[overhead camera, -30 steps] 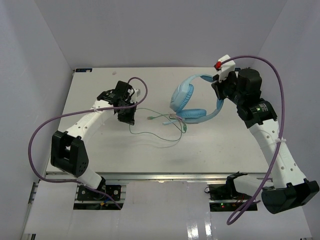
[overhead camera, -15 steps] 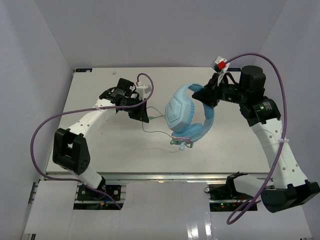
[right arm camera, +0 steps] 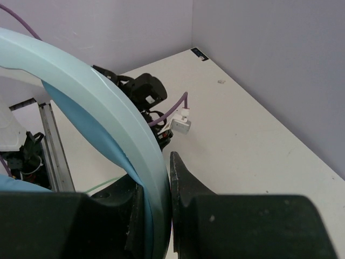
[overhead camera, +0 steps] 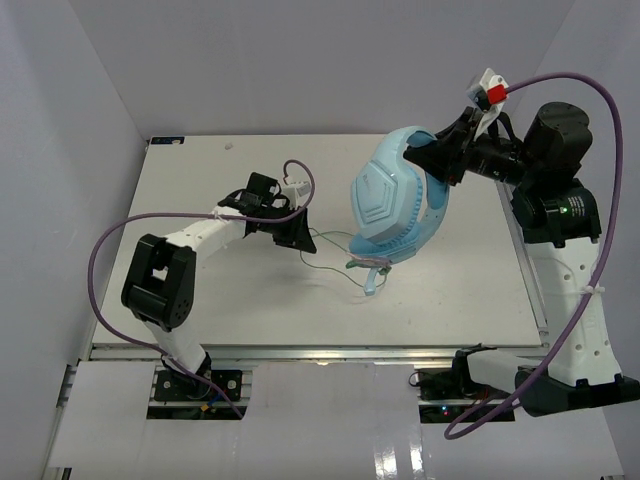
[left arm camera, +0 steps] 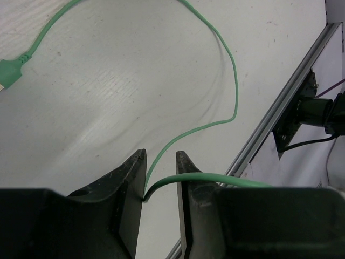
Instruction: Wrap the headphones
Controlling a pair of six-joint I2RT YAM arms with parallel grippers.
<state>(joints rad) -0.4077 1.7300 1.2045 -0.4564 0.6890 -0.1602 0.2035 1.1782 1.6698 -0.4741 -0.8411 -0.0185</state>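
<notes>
Raised higher off the table [overhead camera: 200, 290] than before, headphones [overhead camera: 395, 205] clamped at the band by right gripper [overhead camera: 440, 160], pale-green cable [left arm camera: 235, 81] loose between left gripper's open fingers, left of the headphones.

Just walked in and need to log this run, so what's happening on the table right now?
The right hand grips the headphones by the headband and holds them up above the table. The left hand, low over the table, opens around the thin green cable, which trails slack across the surface. No wrap around the headset shows yet.
</notes>
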